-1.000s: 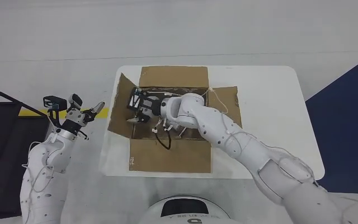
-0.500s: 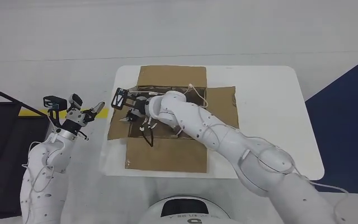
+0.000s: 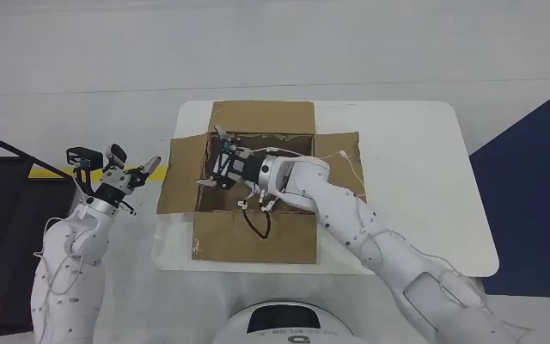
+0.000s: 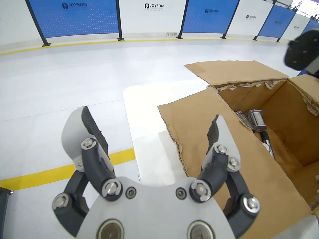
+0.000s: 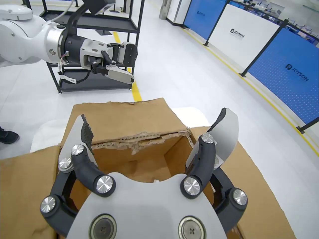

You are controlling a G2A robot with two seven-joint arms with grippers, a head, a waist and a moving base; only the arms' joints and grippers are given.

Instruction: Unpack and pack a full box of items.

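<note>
white rounded-corner rectangular table (image 3: 412, 172). directly on it: brown cardboard box (image 3: 265, 116), top open, four flaps splayed out, sitting toward 9 o'clock. 9 o'clock flap overhanging table edge.

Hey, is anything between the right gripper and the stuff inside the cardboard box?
Nothing visible is in the way. The flaps of the box are folded outward, and the open right gripper hangs over the opening. The metal parts lie uncovered inside.
</note>
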